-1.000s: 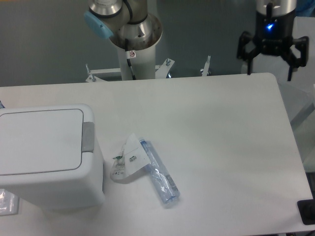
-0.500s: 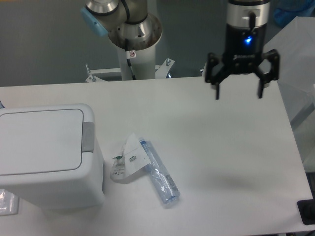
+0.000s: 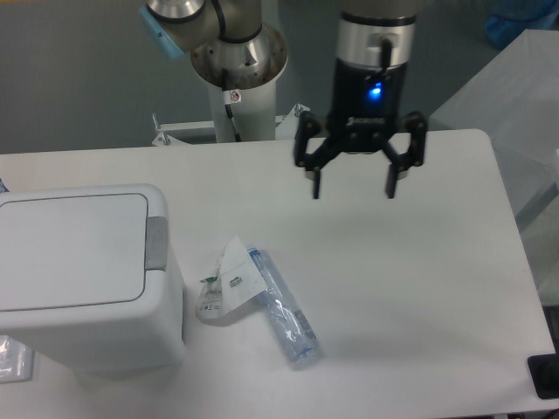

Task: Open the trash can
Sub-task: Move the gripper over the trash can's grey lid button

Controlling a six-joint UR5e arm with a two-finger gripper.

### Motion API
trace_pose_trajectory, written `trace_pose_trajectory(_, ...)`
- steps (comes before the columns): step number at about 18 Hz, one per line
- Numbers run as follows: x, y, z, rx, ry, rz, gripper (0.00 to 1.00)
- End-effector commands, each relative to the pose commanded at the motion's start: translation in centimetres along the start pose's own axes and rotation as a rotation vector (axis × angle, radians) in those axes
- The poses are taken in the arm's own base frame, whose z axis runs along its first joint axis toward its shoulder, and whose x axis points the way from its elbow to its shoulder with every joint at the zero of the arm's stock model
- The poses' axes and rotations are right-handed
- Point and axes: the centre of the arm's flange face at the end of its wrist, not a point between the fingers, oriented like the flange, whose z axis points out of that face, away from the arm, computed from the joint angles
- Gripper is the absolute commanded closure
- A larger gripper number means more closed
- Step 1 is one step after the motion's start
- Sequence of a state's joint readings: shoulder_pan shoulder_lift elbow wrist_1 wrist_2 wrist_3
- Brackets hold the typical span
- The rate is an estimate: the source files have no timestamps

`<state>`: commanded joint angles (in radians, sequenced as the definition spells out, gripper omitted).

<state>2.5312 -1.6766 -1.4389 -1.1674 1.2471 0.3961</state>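
Observation:
The trash can (image 3: 83,279) is a large white boxy bin at the left of the table, its flat lid (image 3: 70,249) shut and a grey push tab (image 3: 156,243) at its right edge. My gripper (image 3: 353,190) hangs open and empty above the middle of the table, well to the right of the bin and apart from it. Its two black fingers point down and stand wide apart.
A clear plastic bottle (image 3: 282,307) with a torn white label (image 3: 225,284) lies on the table just right of the bin. The robot's base column (image 3: 236,87) stands behind the table's far edge. A dark object (image 3: 545,375) sits at the front right corner.
My gripper has moved left and nearer the camera, from beyond the table's far right corner to above the middle of the table. It stays open. The bin and bottle have not moved.

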Motion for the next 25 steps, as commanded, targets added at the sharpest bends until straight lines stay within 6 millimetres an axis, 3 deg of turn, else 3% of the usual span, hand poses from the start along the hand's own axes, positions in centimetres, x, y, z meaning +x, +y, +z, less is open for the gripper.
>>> trace_pose_trajectory(6,4.0,-0.8,2.5,0.004,0.043,-0.123,0.0)
trace_pose_trajectory(9,4.1,-0.9,2.6,0.02,0.045,-0.196,0.0)
trace_pose_trajectory(11,5.7,-1.0,3.1,0.014,0.058,-0.178,0.0)
trace_pose_trajectory(15,6.7,-0.4,4.4,-0.016,0.074,-0.246,0.0)
trace_pose_trajectory(25,11.2,-0.1,7.4,-0.044,0.112,-0.18,0.0)
